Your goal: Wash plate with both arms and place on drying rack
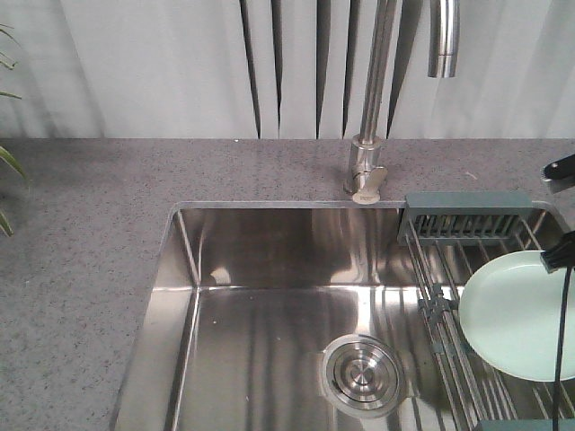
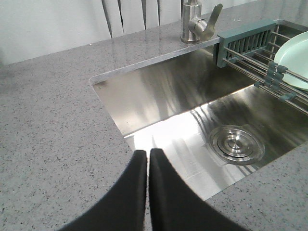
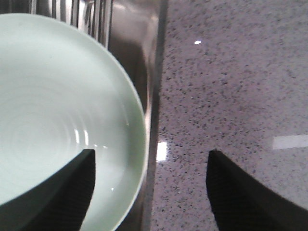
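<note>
The pale mint-green plate (image 1: pixel 517 314) lies flat on the drying rack (image 1: pixel 446 310), which spans the right end of the sink. The rack's slotted basket (image 1: pixel 464 218) sits at its back end. In the right wrist view my right gripper (image 3: pixel 151 154) hangs open over the plate's (image 3: pixel 48 110) right rim. One finger is above the plate, the other above the counter, and nothing is gripped. In the left wrist view my left gripper (image 2: pixel 147 152) is shut and empty, over the near left edge of the sink. From there the plate (image 2: pixel 296 57) and rack (image 2: pixel 250 57) show far to the right.
A steel sink basin (image 1: pixel 260 269) with a round drain (image 1: pixel 361 375) fills the middle. A tall faucet (image 1: pixel 373 99) stands behind it. Grey speckled counter (image 1: pixel 81 269) surrounds the sink. Plant leaves (image 1: pixel 9 162) reach in at the left edge.
</note>
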Available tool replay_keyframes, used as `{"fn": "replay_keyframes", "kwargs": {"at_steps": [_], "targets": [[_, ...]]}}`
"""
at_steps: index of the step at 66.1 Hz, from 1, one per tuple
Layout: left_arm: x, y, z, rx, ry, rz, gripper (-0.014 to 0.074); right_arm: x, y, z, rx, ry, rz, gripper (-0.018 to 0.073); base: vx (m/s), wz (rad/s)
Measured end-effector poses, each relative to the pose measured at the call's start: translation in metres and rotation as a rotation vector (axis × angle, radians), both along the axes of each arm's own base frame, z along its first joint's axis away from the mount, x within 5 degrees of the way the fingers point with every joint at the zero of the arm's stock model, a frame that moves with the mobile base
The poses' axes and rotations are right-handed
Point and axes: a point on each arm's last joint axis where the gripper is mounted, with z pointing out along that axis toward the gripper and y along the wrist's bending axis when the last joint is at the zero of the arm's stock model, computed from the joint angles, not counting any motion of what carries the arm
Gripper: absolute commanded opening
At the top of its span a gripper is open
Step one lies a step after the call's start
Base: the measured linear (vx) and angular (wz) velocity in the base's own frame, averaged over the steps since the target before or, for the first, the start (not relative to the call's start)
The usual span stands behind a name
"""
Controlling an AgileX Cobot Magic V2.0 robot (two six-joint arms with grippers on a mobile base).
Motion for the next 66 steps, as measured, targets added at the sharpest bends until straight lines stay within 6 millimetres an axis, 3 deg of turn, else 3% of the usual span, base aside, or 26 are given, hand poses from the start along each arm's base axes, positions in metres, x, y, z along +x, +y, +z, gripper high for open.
{"fn": "replay_keyframes", "kwargs": {"at_steps": [7,20,34,42,48,59,66], "targets": [[0.000,0.000,0.000,0.000,0.000,0.000,-0.0006,-0.010,0.001,0.023,0.006,-0.098,-0.006,0.0439,0.00,0.00],[0.001,0.000,0.001,-0.003,-0.012,0.006,-0.0006,-0.054,0.013,0.082,0.131,-0.323,0.049,-0.0014,0.00,0.00],[0.001,0.001,0.003,-0.029,-0.025,0.022,-0.0006,-0.136,0.037,0.141,0.310,-0.566,0.231,-0.0010,0.00,0.00],[0.003,0.002,0.007,-0.090,-0.044,0.055,-0.0006,-0.188,0.050,0.157,0.390,-0.655,0.348,-0.0010,0.00,0.00],[0.006,0.003,0.011,-0.167,-0.056,0.079,-0.0006,-0.219,0.055,0.150,0.410,-0.706,0.417,-0.0008,0.00,0.00],[0.023,0.001,0.018,-0.283,-0.028,0.110,-0.0006,-0.258,0.059,0.085,0.430,-0.705,0.442,-0.0008,0.00,0.00],[0.044,0.001,0.026,-0.322,0.020,0.143,-0.0006,-0.273,0.060,0.063,0.427,-0.773,0.451,-0.0008,0.00,0.00]]}}
